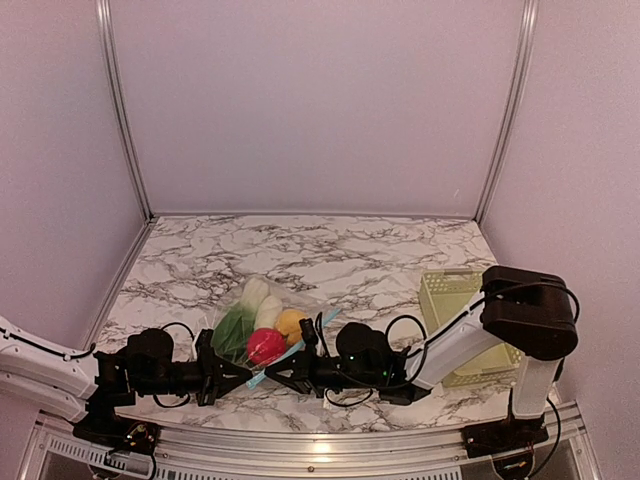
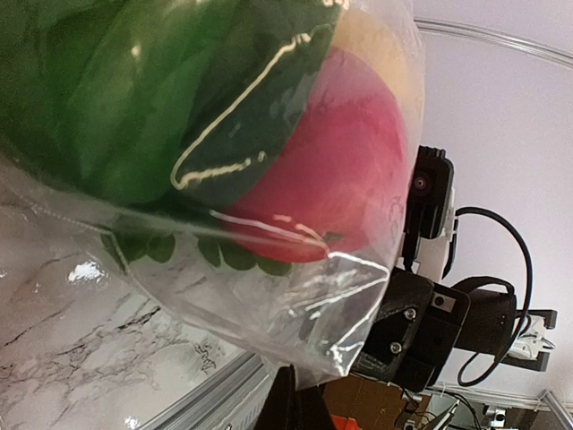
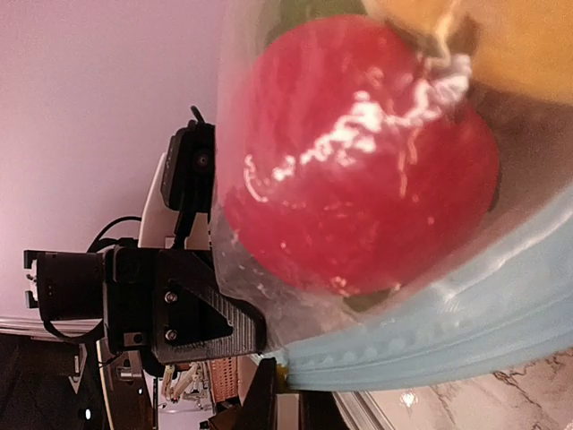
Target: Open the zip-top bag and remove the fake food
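Reading from my remote station. The zip-top bag [image 1: 298, 312] lies on the marble worktop [image 1: 350, 250] near its front edge, between the two arms. Its long axis runs from the far side toward the arm bases, leaning slightly left at the far end. The light blue zipper strip [image 1: 300, 343] crosses the near-right side on a diagonal, so the mouth faces the right arm.

Contents, all inside the film:
- red ball-like fruit [image 1: 265, 346], nearest the strip
- yellow-orange fruit [image 1: 291, 324], just beside it
- green leafy vegetable [image 1: 235, 330], on the left
- white oblong piece [image 1: 256, 294], at the far end

The left gripper [image 1: 243, 376] and the right gripper [image 1: 272, 378] meet nose to nose at the strip's near end. On each, the fingers are drawn together on the bag's edge — both wrist views show the film and the red fruit close against the lens.

A pale yellow-green lattice basket [image 1: 445, 300] stands well apart on the right.
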